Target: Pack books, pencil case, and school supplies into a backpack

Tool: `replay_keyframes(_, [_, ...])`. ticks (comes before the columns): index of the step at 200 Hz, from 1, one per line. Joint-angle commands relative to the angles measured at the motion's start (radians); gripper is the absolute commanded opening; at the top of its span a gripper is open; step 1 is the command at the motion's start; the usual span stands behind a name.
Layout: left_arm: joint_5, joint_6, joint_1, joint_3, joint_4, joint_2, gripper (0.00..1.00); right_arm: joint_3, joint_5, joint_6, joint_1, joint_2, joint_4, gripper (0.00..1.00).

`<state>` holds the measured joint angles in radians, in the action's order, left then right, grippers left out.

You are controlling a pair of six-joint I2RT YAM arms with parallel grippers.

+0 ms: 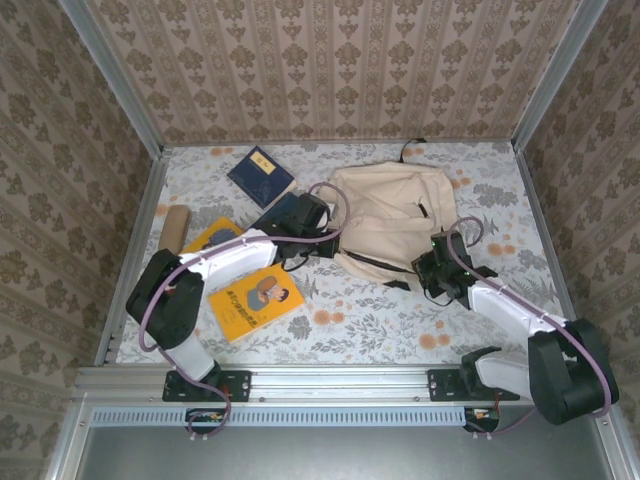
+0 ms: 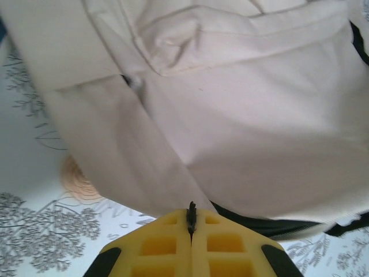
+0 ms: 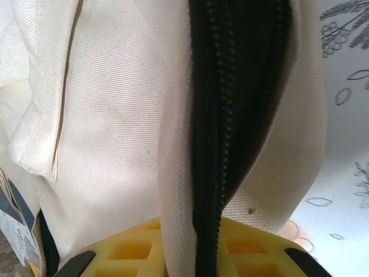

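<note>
Both arms are stretched in toward the middle. The left arm (image 1: 225,258) rises from its near-left base, bends at the elbow, and its white forearm angles far-right with the wrist low. The left claw (image 2: 191,222) is pressed fully together, yellow pads touching, a thin black sliver poking up at the seam. The right arm (image 1: 510,305) leans in from the near right, forearm pointing far-left. The right claw (image 3: 196,242) is clamped on the backpack (image 3: 115,115), whose fabric edge and black zip run between its pads.
</note>
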<state>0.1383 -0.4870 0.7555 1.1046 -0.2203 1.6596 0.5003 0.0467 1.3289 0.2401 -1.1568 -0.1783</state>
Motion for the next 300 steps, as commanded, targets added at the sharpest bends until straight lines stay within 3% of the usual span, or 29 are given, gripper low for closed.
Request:
replay_keyframes(1, [-0.02,0.054,-0.037,-0.011,-0.025,-0.022,0.0,0.008,-0.076,-0.107,-0.032,0.048,-0.15,0.21])
replay_keyframes(48, [0.038,0.106,-0.061,0.045,-0.004,0.044,0.0,-0.012,-0.016,-0.212,-0.088,0.081,-0.177,0.24])
replay_keyframes(76, [0.086,0.131,-0.056,0.058,0.007,0.042,0.0,0.056,0.035,-0.348,-0.09,0.068,-0.237,0.44])
replay_keyframes(112, [0.107,0.143,-0.044,0.083,-0.015,0.01,0.0,0.169,-0.001,-0.509,-0.068,0.109,-0.402,0.64])
replay_keyframes(131, [0.05,0.099,-0.056,0.081,-0.057,-0.017,0.35,0.223,-0.007,-0.592,-0.041,0.133,-0.445,0.7])
replay_keyframes(138, [0.035,0.074,-0.065,0.068,-0.064,-0.033,0.43,0.249,-0.012,-0.62,-0.025,0.132,-0.462,0.71])
replay_keyframes(168, [0.009,-0.02,-0.119,-0.028,-0.06,-0.124,0.59,0.351,0.017,-0.768,0.081,0.06,-0.467,0.71])
replay_keyframes(235, [-0.003,-0.206,-0.224,-0.242,-0.077,-0.31,0.62,0.696,0.054,-1.065,0.395,-0.394,-0.433,0.69])
replay_keyframes(268, [0.017,-0.263,-0.265,-0.331,-0.06,-0.36,0.61,0.839,0.115,-1.124,0.429,-0.584,-0.408,0.67])
replay_keyframes(300, [0.033,-0.278,-0.288,-0.36,-0.056,-0.384,0.6,0.931,0.133,-1.158,0.43,-0.704,-0.399,0.6])
